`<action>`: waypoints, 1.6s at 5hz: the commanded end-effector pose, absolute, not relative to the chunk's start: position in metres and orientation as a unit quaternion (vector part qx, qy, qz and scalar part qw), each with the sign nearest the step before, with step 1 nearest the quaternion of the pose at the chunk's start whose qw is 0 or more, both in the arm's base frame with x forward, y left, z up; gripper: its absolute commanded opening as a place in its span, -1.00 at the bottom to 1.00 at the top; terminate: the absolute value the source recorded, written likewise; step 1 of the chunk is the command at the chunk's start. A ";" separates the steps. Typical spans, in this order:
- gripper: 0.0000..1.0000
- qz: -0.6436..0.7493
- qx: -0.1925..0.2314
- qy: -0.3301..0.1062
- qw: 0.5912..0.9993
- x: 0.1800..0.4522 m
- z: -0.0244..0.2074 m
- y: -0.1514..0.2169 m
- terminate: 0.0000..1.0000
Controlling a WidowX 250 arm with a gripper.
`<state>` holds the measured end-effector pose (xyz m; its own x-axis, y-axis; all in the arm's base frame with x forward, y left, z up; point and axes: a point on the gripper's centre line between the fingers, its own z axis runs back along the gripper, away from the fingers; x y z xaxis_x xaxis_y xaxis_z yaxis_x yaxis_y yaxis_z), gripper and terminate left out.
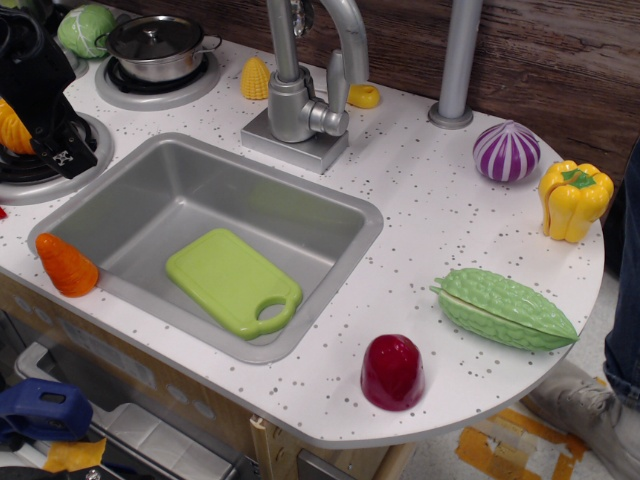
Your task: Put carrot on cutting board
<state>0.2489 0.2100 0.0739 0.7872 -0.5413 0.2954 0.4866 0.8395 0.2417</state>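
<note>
The carrot, a stubby orange cone, lies on the white counter at the sink's left rim, wide end toward the front. The lime-green cutting board lies flat on the bottom of the grey sink, handle hole toward the front right. My black gripper hangs at the far left over a stove burner, above and behind the carrot and well apart from it. Its jaws point down and right; I cannot tell how far they are spread. A ribbed orange pumpkin sits just left of it.
A faucet stands behind the sink. A pot, green cabbage, corn and small yellow piece are at the back. A purple onion, yellow pepper, green gourd and red toy sit right.
</note>
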 end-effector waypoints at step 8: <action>1.00 -0.212 0.106 -0.186 0.954 0.206 0.076 0.167 -1.00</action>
<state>0.2019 0.1675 0.0665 0.8427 -0.4458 0.3019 0.3796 0.8896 0.2541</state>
